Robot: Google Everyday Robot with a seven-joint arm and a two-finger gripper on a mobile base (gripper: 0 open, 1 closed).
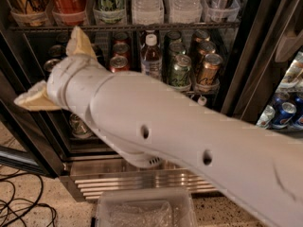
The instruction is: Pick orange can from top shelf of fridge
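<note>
1. the gripper sits at the left of the open fridge, in front of the row of short cans. its two tan fingers are spread wide and hold nothing.
2. one finger points up towards the rack above; the other points left and down.
3. the orange can stands upright on the top shelf, just right of the upper finger and apart from it. its lower body is hidden by the arm.
4. more reddish cans line up behind it.
5. right of it in the same row are a small bottle of reddish-brown drink, a green can and a gold can.
6. on the rack above stands a tall coca-cola can.
7. below the arm are the steel base grille and a clear plastic tub on the floor.
</note>
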